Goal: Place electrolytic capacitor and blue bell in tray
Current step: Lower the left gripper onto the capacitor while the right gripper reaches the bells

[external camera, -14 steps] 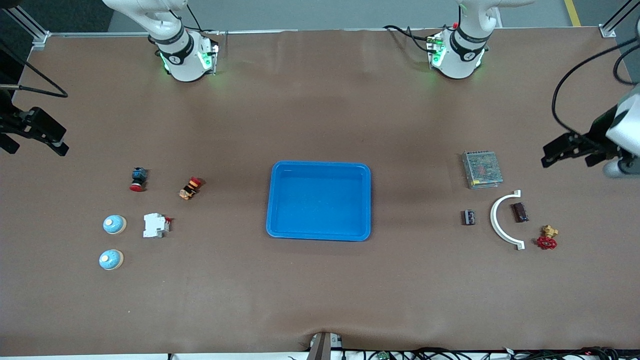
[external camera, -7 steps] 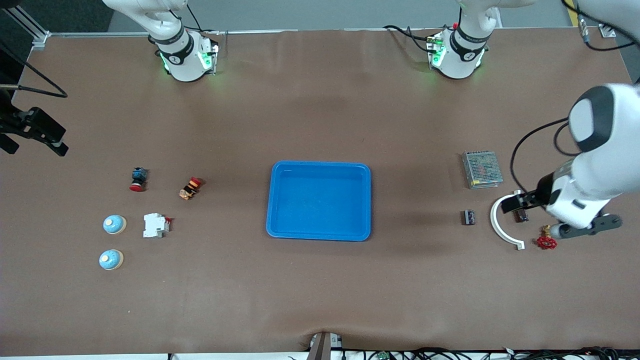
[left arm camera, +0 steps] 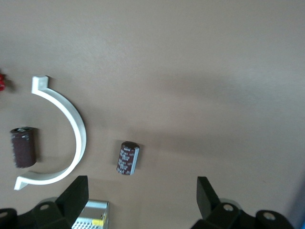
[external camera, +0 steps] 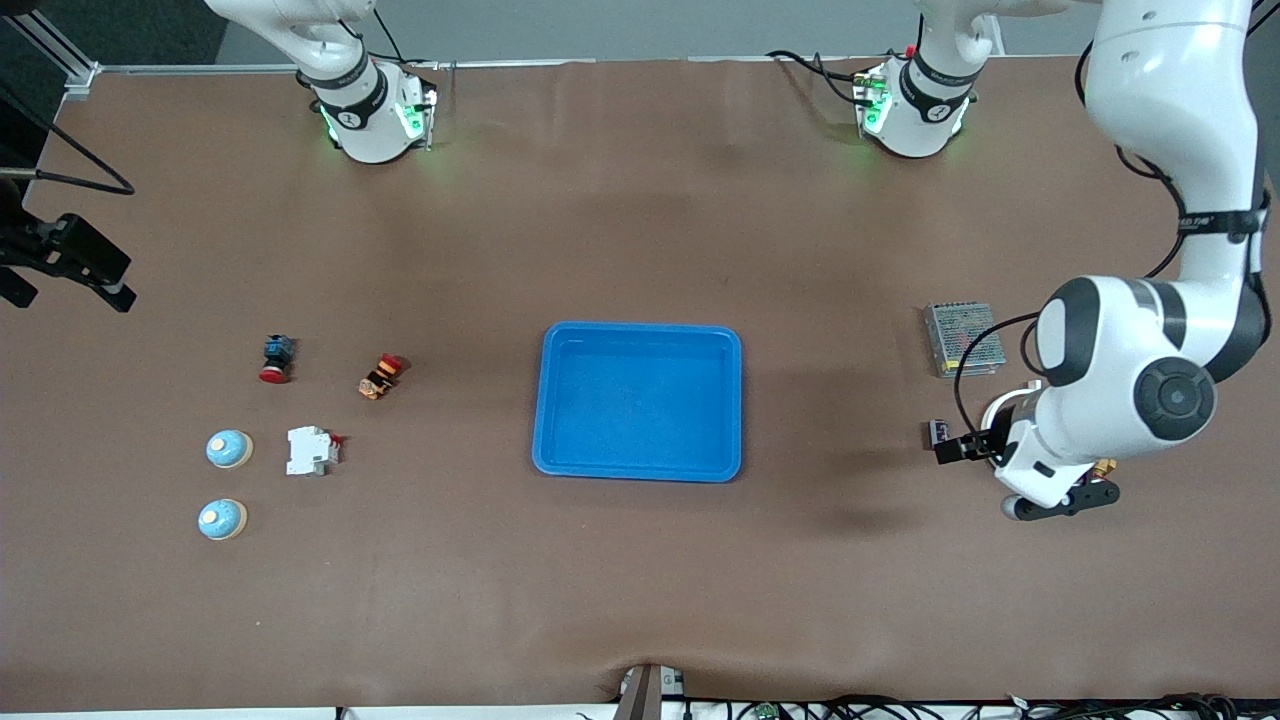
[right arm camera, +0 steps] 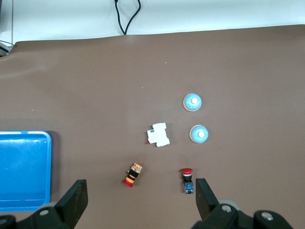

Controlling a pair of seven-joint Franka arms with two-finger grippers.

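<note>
Capacitor (left arm camera: 128,158) print too small, no legible txt

The tray (external camera: 640,400) sits mid-table. Toward the right arm's end lie two bells (external camera: 229,449) (external camera: 222,520), one nearer the front camera than the other, with a circuit breaker (external camera: 312,451) just beside the farther bell and two push buttons (external camera: 277,358) (external camera: 381,376) farther still. Toward the left arm's end lie a capacitor (left arm camera: 128,158), a curved clamp (left arm camera: 62,133) around a second capacitor (left arm camera: 23,147), and a power supply (external camera: 962,338) farther from the front camera.
</note>
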